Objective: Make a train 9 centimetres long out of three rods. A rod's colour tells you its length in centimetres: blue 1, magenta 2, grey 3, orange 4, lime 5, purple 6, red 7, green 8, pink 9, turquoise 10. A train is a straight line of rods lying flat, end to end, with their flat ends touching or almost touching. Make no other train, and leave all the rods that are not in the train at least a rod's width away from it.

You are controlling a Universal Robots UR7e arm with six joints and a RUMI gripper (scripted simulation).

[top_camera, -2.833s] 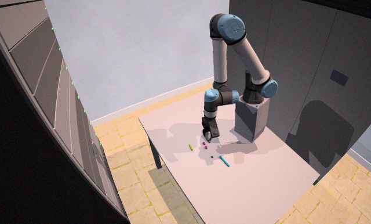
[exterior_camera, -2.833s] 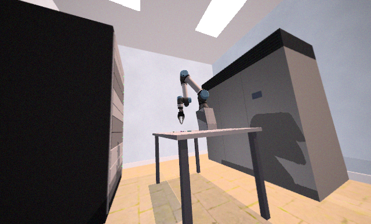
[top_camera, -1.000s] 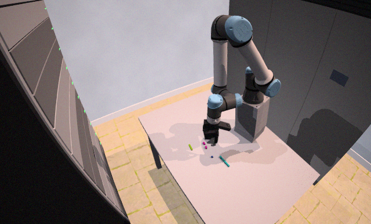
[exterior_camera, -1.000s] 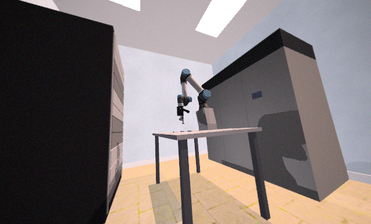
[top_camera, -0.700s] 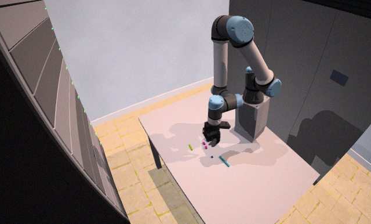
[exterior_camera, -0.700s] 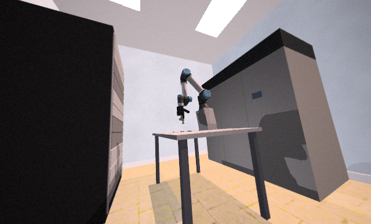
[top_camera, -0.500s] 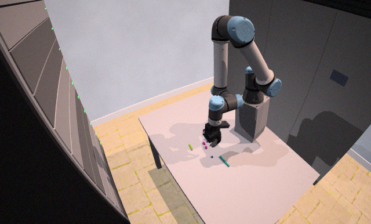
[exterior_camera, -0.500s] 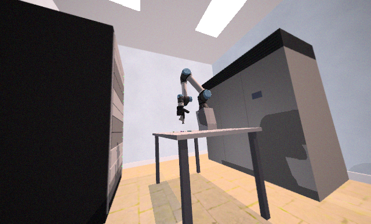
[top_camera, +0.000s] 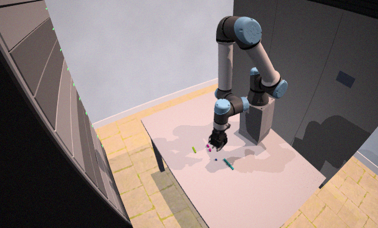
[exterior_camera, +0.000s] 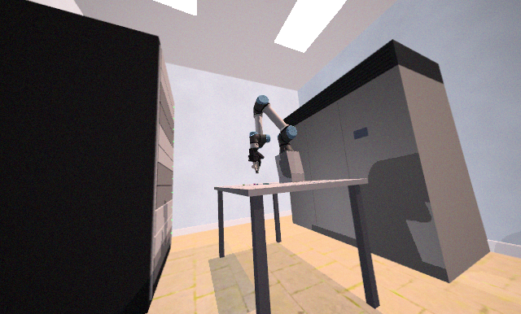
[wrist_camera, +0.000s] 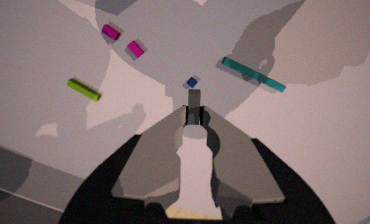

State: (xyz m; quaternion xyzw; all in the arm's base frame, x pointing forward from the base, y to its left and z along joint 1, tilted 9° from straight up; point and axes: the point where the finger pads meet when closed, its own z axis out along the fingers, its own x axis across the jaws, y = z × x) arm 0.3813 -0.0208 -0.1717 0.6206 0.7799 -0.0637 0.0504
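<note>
My gripper is shut on a grey rod that sticks out past the fingertips, held above the table. It also shows in the top view and the exterior view. Below it on the table lie two magenta rods close together, a small blue rod just beyond the grey rod's tip, a lime rod to the left and a long turquoise rod to the right. In the top view the magenta rods, blue rod, lime rod and turquoise rod lie apart.
The arm's grey pedestal stands at the table's back right. The table's left edge runs near the lime rod. A tall cabinet wall stands behind the table.
</note>
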